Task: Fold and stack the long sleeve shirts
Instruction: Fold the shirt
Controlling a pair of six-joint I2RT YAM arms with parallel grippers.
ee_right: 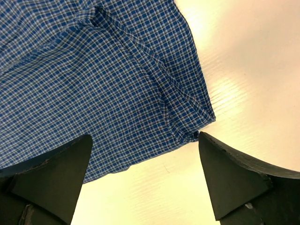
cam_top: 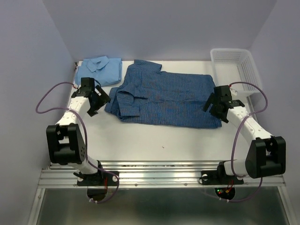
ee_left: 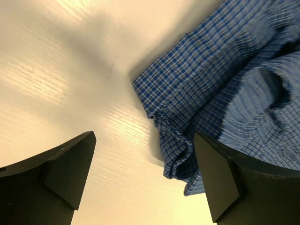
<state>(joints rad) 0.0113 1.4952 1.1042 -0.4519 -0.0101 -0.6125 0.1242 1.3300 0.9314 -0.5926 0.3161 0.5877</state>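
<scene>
At the near edge of the bench [cam_top: 154, 138], the two arm bases sit side by side, and each arm reaches forward to one end of the dark blue checked shirt [cam_top: 168, 101].

The left gripper [cam_top: 97, 104] is at the shirt's left end, by the collar. Its jaws are spread wide with nothing between them. In the left wrist view, the left gripper [ee_left: 144, 140] frames bare bench and a rumpled, folded edge of the checked cloth [ee_left: 225, 84], which runs up to the right-hand finger.

The right gripper [cam_top: 211, 105] is at the shirt's right end, and its jaws are also wide apart and empty. Its own camera shows the right gripper [ee_right: 145, 138] above the shirt's corner [ee_right: 93, 70].

The checked shirt lies flat across the middle of the bench.

Farther back, the light sky blue shirt [cam_top: 99, 70] rests folded in the far left corner, collar up, just beside the checked one. A white mesh basket [cam_top: 243, 70] stands in the far right corner.
</scene>
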